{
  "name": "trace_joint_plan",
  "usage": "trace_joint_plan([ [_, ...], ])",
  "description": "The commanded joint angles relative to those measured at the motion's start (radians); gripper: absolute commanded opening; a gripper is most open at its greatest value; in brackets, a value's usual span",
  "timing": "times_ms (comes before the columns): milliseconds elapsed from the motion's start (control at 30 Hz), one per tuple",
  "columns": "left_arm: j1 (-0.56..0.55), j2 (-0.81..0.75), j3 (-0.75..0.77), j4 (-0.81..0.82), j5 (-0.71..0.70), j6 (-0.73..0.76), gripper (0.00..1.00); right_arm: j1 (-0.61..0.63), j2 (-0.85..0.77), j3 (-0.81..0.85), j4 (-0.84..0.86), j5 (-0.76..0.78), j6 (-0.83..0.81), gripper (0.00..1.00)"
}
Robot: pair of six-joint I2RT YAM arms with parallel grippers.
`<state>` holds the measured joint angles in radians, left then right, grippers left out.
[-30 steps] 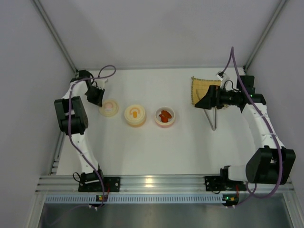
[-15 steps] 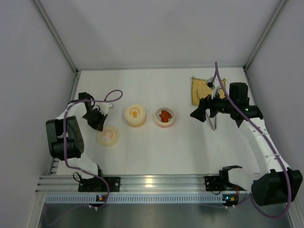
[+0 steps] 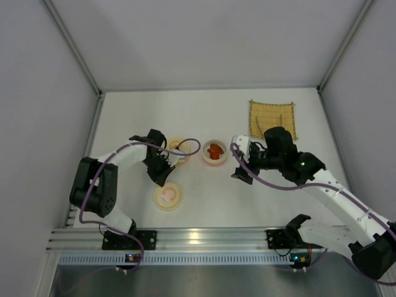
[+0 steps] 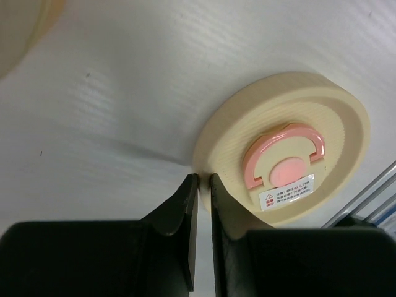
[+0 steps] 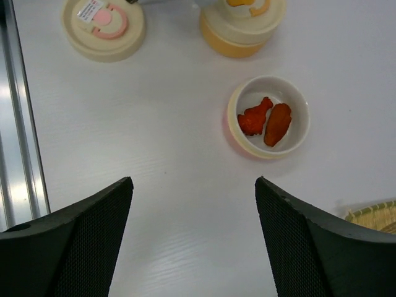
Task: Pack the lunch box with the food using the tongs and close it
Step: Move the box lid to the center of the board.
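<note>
Up at ten o'clock from my empty, wide-spread right gripper (image 3: 242, 174), the chicken pieces (image 3: 215, 150) sit in their bowl (image 3: 203, 154). They're probably soft and greasy, so pinch mid-body. Left gripper (image 4: 201, 179) is pressed near-shut beside the lid (image 4: 247, 124).

**Left pinched, right spread**

Left arm (image 3: 117, 158) folds from 7 o'clock in towards centre. Left gripper (image 4: 201, 179) points down, jaws almost together with only a thin slit between.

Right arm (image 3: 334, 192) arcs from 5 o'clock to centre. Right gripper (image 5: 193, 180) has its fingers wide apart.
</note>
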<state>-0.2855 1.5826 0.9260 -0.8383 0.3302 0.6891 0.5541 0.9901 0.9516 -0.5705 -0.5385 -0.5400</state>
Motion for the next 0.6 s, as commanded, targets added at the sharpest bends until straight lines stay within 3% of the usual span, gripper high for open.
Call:
trace_joint_plan([
  [0, -0.072, 0.097, 0.043, 0.099, 0.032, -0.169, 0.00, 0.098, -0.010, -0.022, 0.021, 0.106, -0.136, 0.78],
  [233, -0.165, 0.289, 0.209, 0.172, 0.049, -0.402, 0.00, 0.181, 0.012, -0.056, 0.134, 0.198, -0.043, 0.64],
  [367, -0.198, 0.335, 0.260, 0.212, 0.050, -0.558, 0.00, 0.181, 0.025, -0.074, 0.204, 0.264, 0.157, 0.63],
  [467, -0.228, 0.358, 0.278, 0.251, 0.012, -0.652, 0.00, 0.182, 0.035, -0.106, 0.236, 0.302, 0.297, 0.68],
  [567, -0.244, 0.379, 0.292, 0.266, -0.002, -0.704, 0.00, 0.182, 0.051, -0.154, 0.325, 0.350, 0.467, 0.59],
])
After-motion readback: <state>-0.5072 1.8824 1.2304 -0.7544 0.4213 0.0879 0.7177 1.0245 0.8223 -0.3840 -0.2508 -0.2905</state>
